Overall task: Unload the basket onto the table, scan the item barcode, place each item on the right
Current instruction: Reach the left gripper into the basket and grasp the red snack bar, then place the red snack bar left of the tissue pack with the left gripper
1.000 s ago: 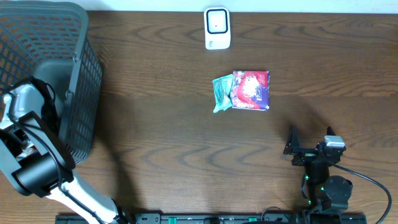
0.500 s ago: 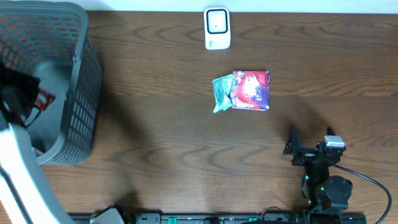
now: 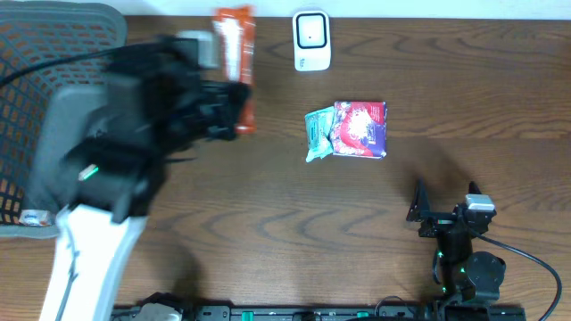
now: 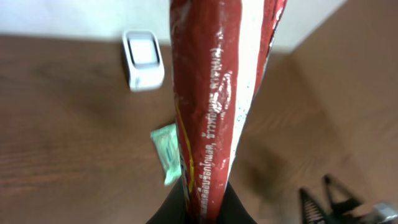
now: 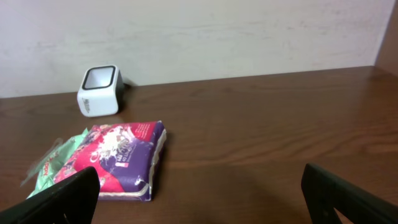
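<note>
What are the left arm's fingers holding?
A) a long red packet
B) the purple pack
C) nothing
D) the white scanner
A: the left wrist view shows the long red packet pinched between the left fingers, while the purple pack and white scanner sit on the table.

Red wrapper (image 4: 214, 106) glossy film, creased; table (image 3: 268, 214) wood-grain, satin; scanner (image 3: 311, 40) smooth white plastic, probably.

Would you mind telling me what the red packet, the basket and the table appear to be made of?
The red packet: glossy plastic film, judging by crinkles and highlights. The basket: likely grey moulded plastic, open grid walls. The table: dark wood or wood-look laminate, with visible grain.
</note>
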### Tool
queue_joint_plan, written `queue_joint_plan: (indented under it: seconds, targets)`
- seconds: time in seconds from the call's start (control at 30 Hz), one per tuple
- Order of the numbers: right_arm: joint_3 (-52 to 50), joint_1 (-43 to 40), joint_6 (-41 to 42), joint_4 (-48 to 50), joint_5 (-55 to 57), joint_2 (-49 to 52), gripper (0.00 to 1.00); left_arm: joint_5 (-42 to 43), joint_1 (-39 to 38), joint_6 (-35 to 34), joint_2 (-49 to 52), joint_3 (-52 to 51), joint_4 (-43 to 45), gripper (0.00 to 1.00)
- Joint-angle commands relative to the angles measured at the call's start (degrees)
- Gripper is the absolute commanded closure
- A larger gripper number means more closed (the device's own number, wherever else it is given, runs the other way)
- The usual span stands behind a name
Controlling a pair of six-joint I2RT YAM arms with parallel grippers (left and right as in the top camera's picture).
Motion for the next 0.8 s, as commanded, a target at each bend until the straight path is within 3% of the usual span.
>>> queue_joint_plan:
  seconds: [0.0,0.17,0.37,0.57,0.63,0.67,0.77]
  targets:
    - [-0.07,-0.11,-0.52,-0.26,0.5,-0.31,0.01,-11.54,-5.53,2.45,7.98,0.02,0.39,0.92]
    - [-0.07,-0.11,-0.52,-0.26,0.5,-0.31,0.01,-19.15,-8.2,2.34,20.33,0.02,2.08,0.93]
    - [-0.07,-0.11,-0.52,-0.24,0.5,-0.31,0.01,-18.91,-8.31,-5.29,32.54,0.02,4.04,0.93]
    - [-0.07,-0.11,-0.52,-0.24,0.5,-0.31,0.01,-14.53,-8.46,-7.3,39.63,0.02,6.27,0.91]
    - [-0.07,-0.11,-0.52,-0.24,0.5,-0.31,0.01,-14.53,-8.46,-7.93,40.02,0.02,6.25,0.75]
    - [-0.07,-0.11,-0.52,-0.24,0.5,-0.31,0.01,-14.53,-8.46,-7.93,40.02,0.02,6.25,0.61]
    - [-0.07,-0.11,-0.52,-0.26,0.5,-0.31,0.01,-14.51,-8.46,-7.91,39.56,0.02,5.9,0.5]
